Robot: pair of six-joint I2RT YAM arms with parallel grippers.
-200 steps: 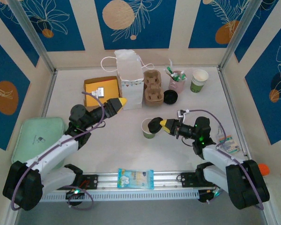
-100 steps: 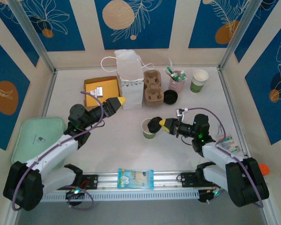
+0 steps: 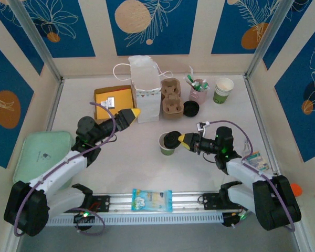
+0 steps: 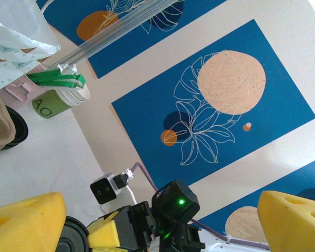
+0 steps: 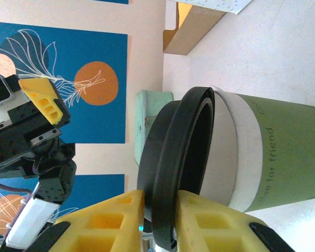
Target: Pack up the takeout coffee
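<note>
The takeout coffee (image 3: 165, 146) stands open near the table's middle, a paper cup with a white rim and a green lower band. My right gripper (image 3: 182, 140) is shut on a black round lid (image 3: 172, 138), held tilted at the cup's rim on its right side. The right wrist view has the lid (image 5: 170, 173) on edge between the yellow pads (image 5: 210, 220), against the cup's (image 5: 283, 152) mouth. My left gripper (image 3: 132, 114) hovers open and holds nothing, beside the white paper bag (image 3: 145, 89). Its yellow fingers (image 4: 26, 223) stand far apart.
At the back stand a brown cup carrier (image 3: 171, 97), a second black lid (image 3: 191, 108), a pink cup of utensils (image 3: 198, 90) and another green-banded cup (image 3: 223, 90). An orange box (image 3: 113, 100) lies left of the bag. A green tray (image 3: 42, 157) sits far left, a blue packet (image 3: 152, 199) at the front.
My right gripper has carried the black lid slightly left, so it now overlaps the cup's rim more. The left arm has barely moved.
</note>
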